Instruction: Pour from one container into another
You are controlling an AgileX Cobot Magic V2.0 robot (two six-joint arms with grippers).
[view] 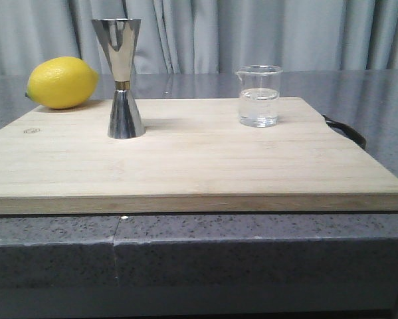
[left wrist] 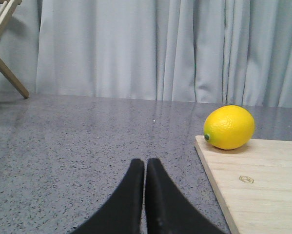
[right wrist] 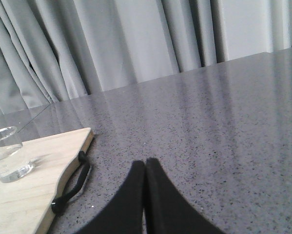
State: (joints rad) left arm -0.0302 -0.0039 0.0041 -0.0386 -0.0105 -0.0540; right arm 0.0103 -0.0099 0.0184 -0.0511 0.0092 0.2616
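Note:
A small clear glass beaker (view: 259, 96) holding clear liquid stands on the right rear of the wooden cutting board (view: 185, 166). It also shows in the right wrist view as the beaker (right wrist: 7, 155). The tall steel jigger (view: 122, 78) with a gold waist stands upright on the board's left part. My left gripper (left wrist: 145, 162) is shut and empty over the grey counter, off the board's left side. My right gripper (right wrist: 146, 163) is shut and empty over the counter, off the board's right side. Neither gripper appears in the front view.
A yellow lemon (view: 62, 82) lies at the board's far left corner, behind the jigger; the left wrist view shows the lemon (left wrist: 229, 126) too. A black strap loop (right wrist: 70, 184) hangs off the board's right edge. Grey curtains close the back. A wooden frame (left wrist: 3, 44) stands far left.

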